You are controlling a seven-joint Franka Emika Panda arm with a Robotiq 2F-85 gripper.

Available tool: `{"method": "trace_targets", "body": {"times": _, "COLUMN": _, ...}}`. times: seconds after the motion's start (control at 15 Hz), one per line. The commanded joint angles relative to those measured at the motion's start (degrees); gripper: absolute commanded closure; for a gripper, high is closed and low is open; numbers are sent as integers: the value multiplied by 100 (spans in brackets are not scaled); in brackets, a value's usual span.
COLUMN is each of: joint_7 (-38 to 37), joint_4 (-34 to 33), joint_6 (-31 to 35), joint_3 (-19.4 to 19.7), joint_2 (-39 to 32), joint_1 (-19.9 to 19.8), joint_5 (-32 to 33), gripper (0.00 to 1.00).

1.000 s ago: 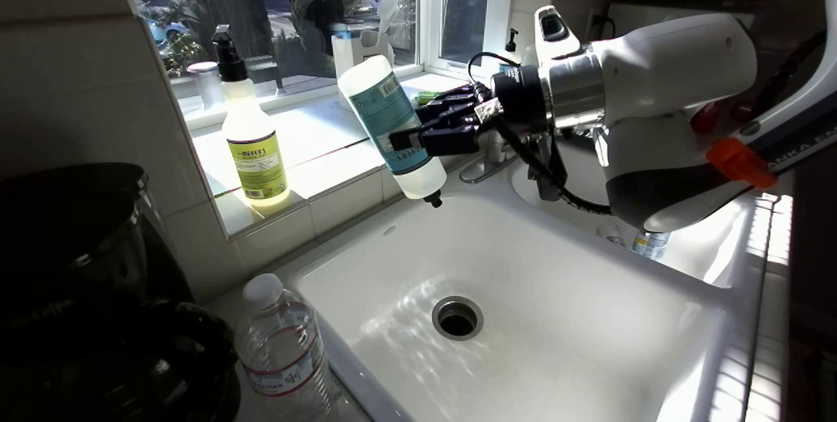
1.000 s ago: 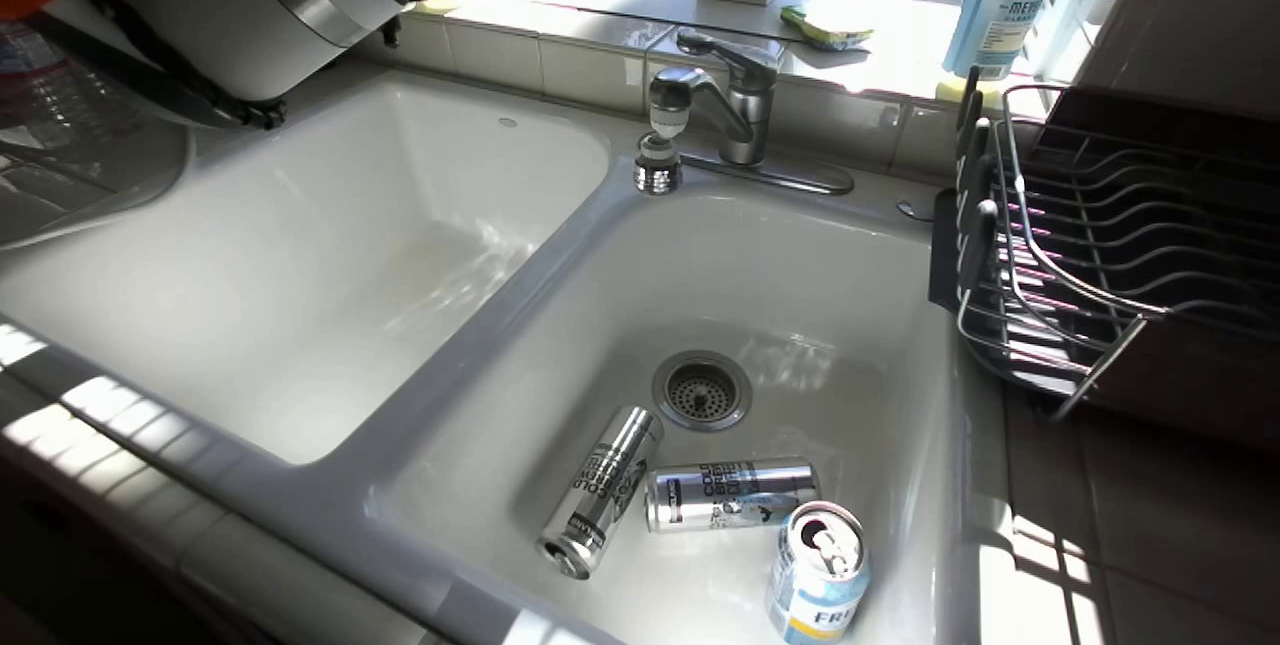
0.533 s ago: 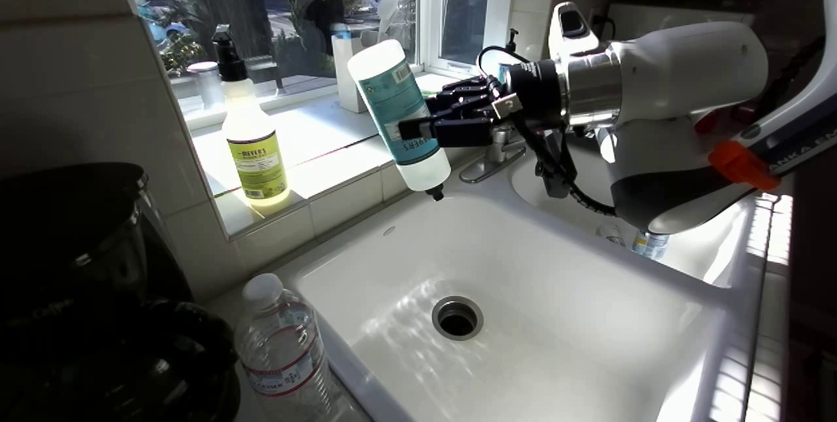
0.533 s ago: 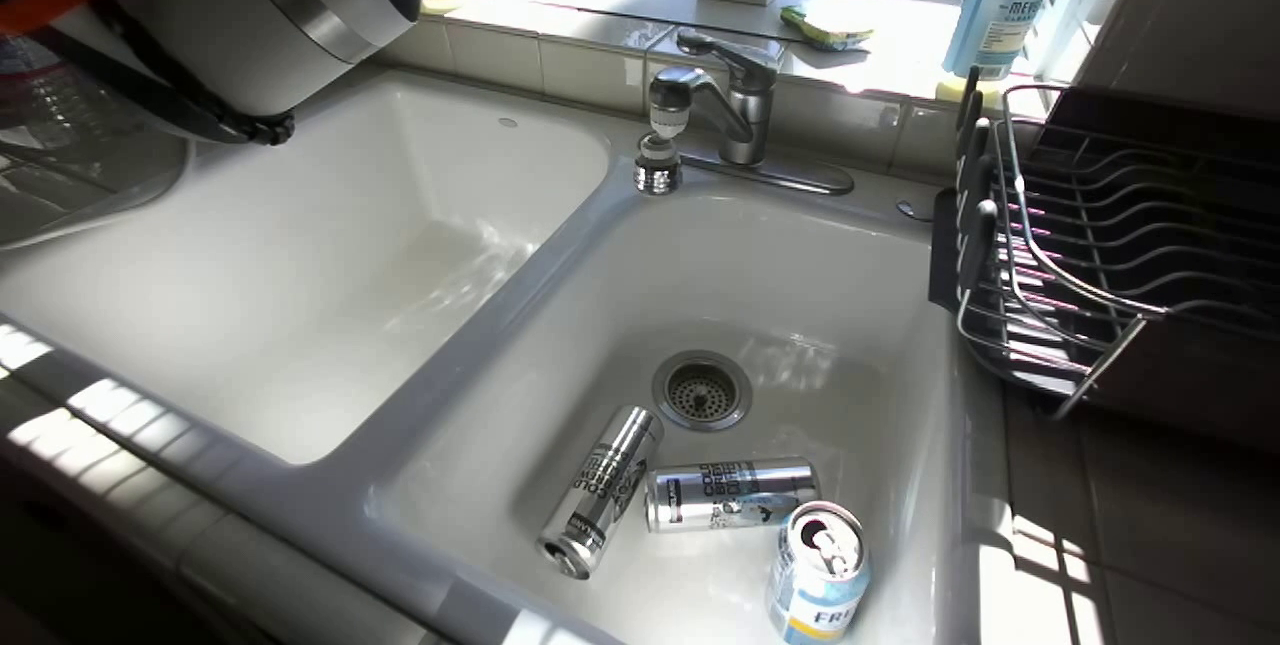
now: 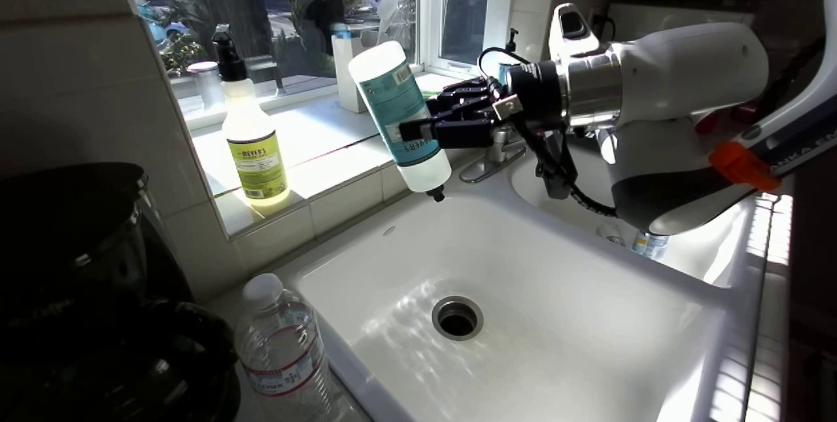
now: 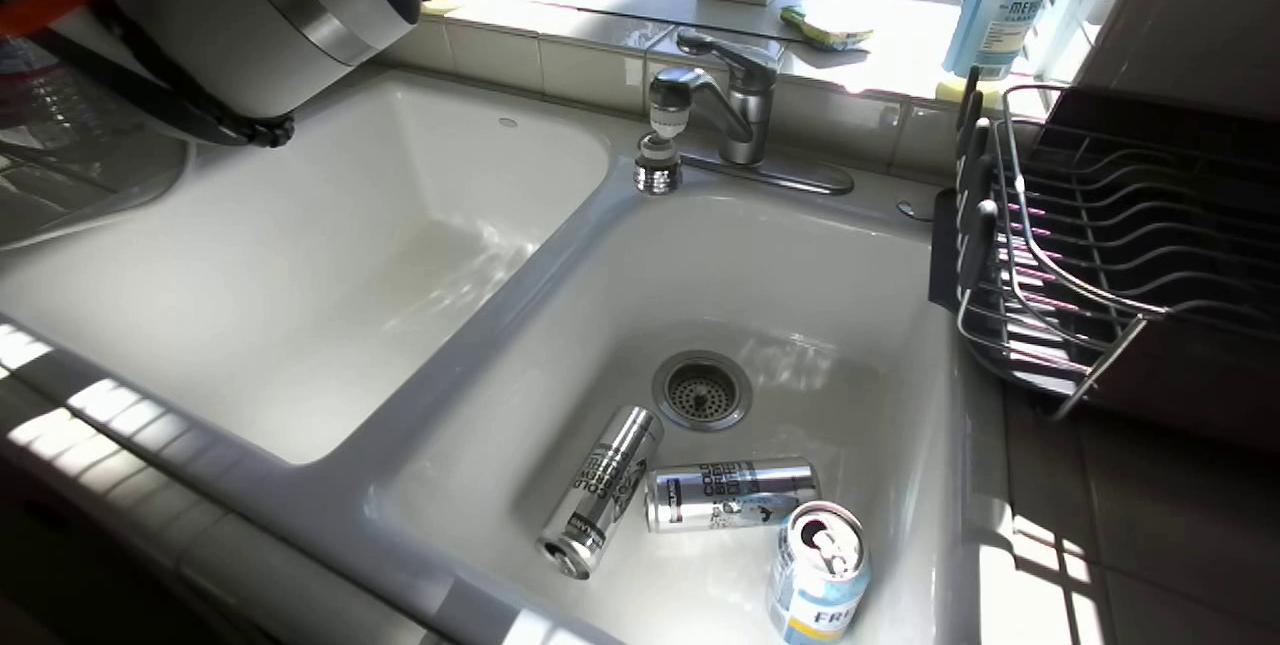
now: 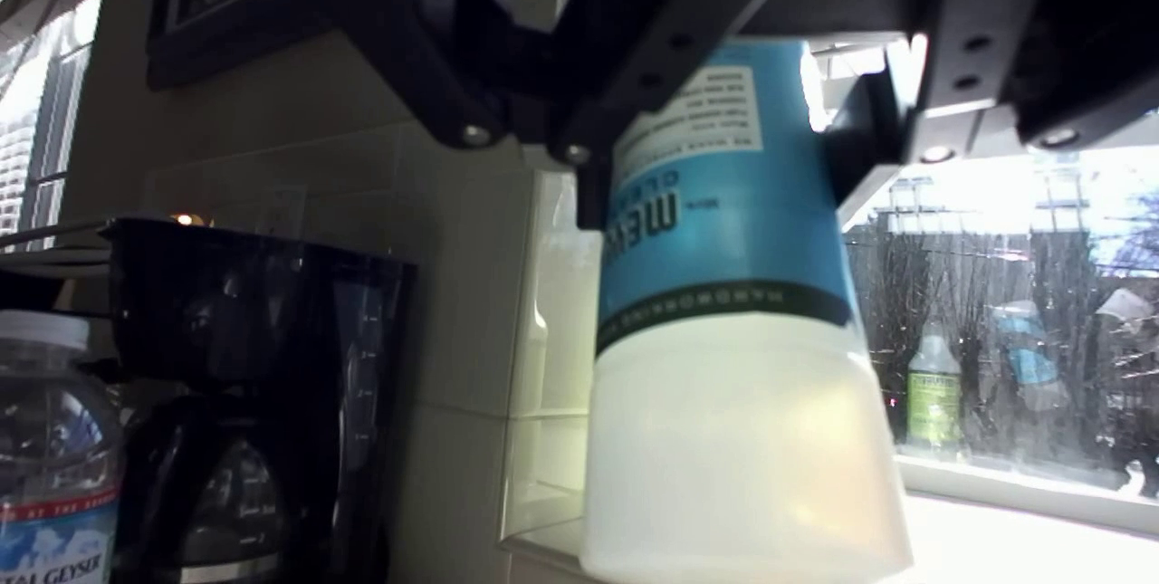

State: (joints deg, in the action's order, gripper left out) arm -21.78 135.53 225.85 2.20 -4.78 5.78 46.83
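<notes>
My gripper (image 5: 418, 118) is shut on a bottle with a teal label (image 5: 391, 105), held by its label part between the two black fingers. The bottle hangs tilted and upside down, its white base up and its black cap (image 5: 435, 193) pointing down near the back wall of the sink basin (image 5: 556, 317). In the wrist view the label's lettering is inverted and the bottle's translucent part (image 7: 742, 448) fills the lower middle. One finger (image 7: 593, 195) presses its left side there, another its right. The far finger is mostly hidden in an exterior view, where the arm enters from the right.
A yellow-green spray bottle (image 5: 258, 163) stands on the sill. A water bottle (image 5: 284, 350) and dark coffee maker (image 5: 72, 278) are beside the sink. The faucet (image 6: 735, 105) rises behind the divider. Several cans, including a silver can (image 6: 735, 493), occupy the basin near the dish rack (image 6: 1080, 255).
Over the first half second my gripper and the held bottle rose slightly and shifted right in an exterior view. Since then they have hardly moved. The grip has stayed the same.
</notes>
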Motion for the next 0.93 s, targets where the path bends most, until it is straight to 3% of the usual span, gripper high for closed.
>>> {"method": "trace_targets", "body": {"times": 0.0, "joint_7": 66, "joint_4": 103, "joint_6": 269, "joint_3": 22, "joint_2": 51, "joint_1": -35, "joint_5": 131, "gripper": 68}}
{"method": "trace_targets", "body": {"times": 0.4, "joint_7": 380, "joint_4": 325, "joint_6": 354, "joint_3": -258, "joint_2": 114, "joint_1": -317, "joint_5": -108, "gripper": 68}}
{"method": "trace_targets", "body": {"times": 0.47, "joint_7": 453, "joint_4": 235, "joint_6": 704, "joint_3": -287, "joint_2": -14, "joint_1": -349, "joint_5": 29, "gripper": 68}}
{"method": "trace_targets", "body": {"times": 0.53, "joint_7": 458, "joint_4": 348, "joint_6": 395, "joint_3": -293, "joint_2": 99, "joint_1": -360, "joint_5": -77, "gripper": 68}}
{"method": "trace_targets", "body": {"times": 0.6, "joint_7": 540, "joint_4": 254, "joint_6": 755, "joint_3": -318, "joint_2": -18, "joint_1": -385, "joint_5": 58, "gripper": 68}}
{"method": "trace_targets", "body": {"times": 0.87, "joint_7": 559, "joint_4": 314, "joint_6": 638, "joint_3": -348, "joint_2": 28, "joint_1": -406, "joint_5": 23, "gripper": 68}}
